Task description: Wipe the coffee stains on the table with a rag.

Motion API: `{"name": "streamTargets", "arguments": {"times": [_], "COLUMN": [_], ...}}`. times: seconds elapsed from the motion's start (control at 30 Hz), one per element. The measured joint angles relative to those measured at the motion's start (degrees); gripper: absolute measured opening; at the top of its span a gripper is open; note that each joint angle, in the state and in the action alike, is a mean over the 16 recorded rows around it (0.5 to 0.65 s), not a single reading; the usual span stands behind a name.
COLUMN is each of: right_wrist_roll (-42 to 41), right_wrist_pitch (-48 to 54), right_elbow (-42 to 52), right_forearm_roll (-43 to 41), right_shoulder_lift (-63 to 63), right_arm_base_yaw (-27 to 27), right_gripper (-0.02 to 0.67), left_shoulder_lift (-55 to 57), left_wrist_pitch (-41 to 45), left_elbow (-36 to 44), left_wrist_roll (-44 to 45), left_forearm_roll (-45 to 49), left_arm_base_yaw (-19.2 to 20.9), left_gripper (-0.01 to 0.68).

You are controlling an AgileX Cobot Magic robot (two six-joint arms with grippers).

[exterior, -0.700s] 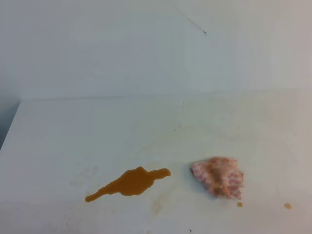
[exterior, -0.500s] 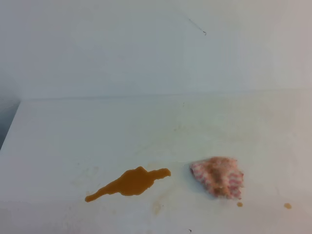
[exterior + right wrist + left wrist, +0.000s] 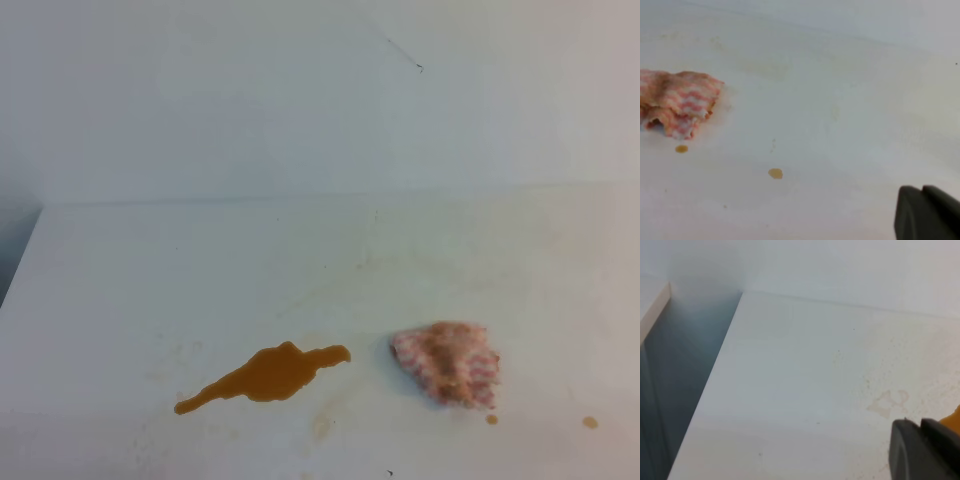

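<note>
The coffee stains (image 3: 268, 375) are a long orange-brown puddle on the white table (image 3: 200, 270), front left of centre, thin end pointing left. A sliver of the puddle shows at the right edge of the left wrist view (image 3: 955, 419). The rag (image 3: 447, 362), crumpled, white with pink-red stripes and brownish tinges, lies just right of the puddle, apart from it; it also shows in the right wrist view (image 3: 677, 102). No gripper shows in the exterior view. The left gripper (image 3: 920, 432) and right gripper (image 3: 922, 195) each show as dark fingertips pressed together, empty, above the table.
Two small coffee drops (image 3: 590, 422) (image 3: 491, 419) lie front right of the rag; they also show in the right wrist view (image 3: 775, 173) (image 3: 681, 148). A white wall (image 3: 300, 100) rises behind the table. The table's left edge (image 3: 715, 375) drops to a dark gap.
</note>
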Motion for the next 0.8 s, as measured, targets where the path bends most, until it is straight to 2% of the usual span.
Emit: {"name": "streamTargets", "arguments": {"times": [0.8], "right_wrist_roll": [0.0], "right_wrist_pitch": [0.0], "right_elbow": [0.0], "right_forearm_roll": [0.0], "right_shoulder_lift": [0.0], "right_arm_base_yaw": [0.0], "right_gripper": [-0.004], "left_shoulder_lift": [0.0], "left_wrist_pitch": [-0.3], "left_elbow": [0.0], "left_wrist_roll": [0.0], "left_forearm_roll": [-5.5], "left_arm_base_yaw": [0.0], "left_gripper": [0.000]}}
